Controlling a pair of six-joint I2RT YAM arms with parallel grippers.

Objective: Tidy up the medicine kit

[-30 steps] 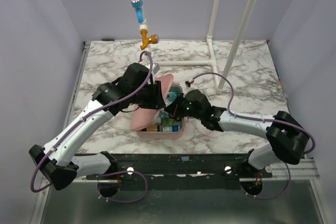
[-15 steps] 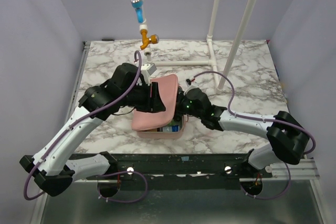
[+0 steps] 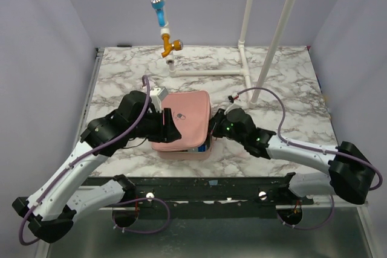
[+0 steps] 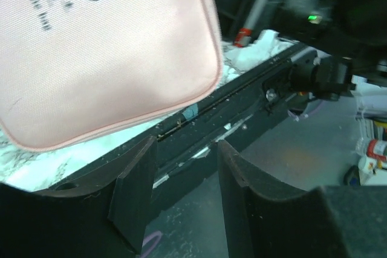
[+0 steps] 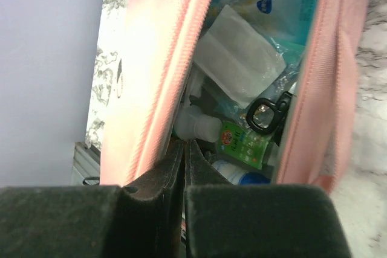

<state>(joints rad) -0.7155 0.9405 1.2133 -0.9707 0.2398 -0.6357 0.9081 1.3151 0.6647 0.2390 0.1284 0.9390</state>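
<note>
The pink medicine kit [image 3: 187, 116] lies mid-table with its lid lowered almost flat, the pill logo [image 3: 179, 112] facing up. My left gripper [image 3: 167, 126] is open and empty at the lid's left edge. In the left wrist view the lid [image 4: 109, 58] lies beyond the fingers [image 4: 136, 191], not between them. My right gripper [image 3: 211, 131] is shut at the case's right side, its tips [image 5: 184, 149] at the gap between lid [image 5: 157, 70] and base [image 5: 314, 89]. Inside show a white bottle [image 5: 199, 126], a green packet [image 5: 242, 144], a black scissors handle [image 5: 265, 113] and blue packets [image 5: 284, 4].
A blue and orange tap-like fitting [image 3: 162, 25] hangs over the table's far side. White pipe posts [image 3: 248, 40] stand at the back right. A black rail [image 3: 205, 188] runs along the near edge of the marble table [image 3: 290, 83].
The lid has come down from upright to nearly shut. My left arm has swung left and toward the near edge with it. My right gripper has moved a little to the right.
</note>
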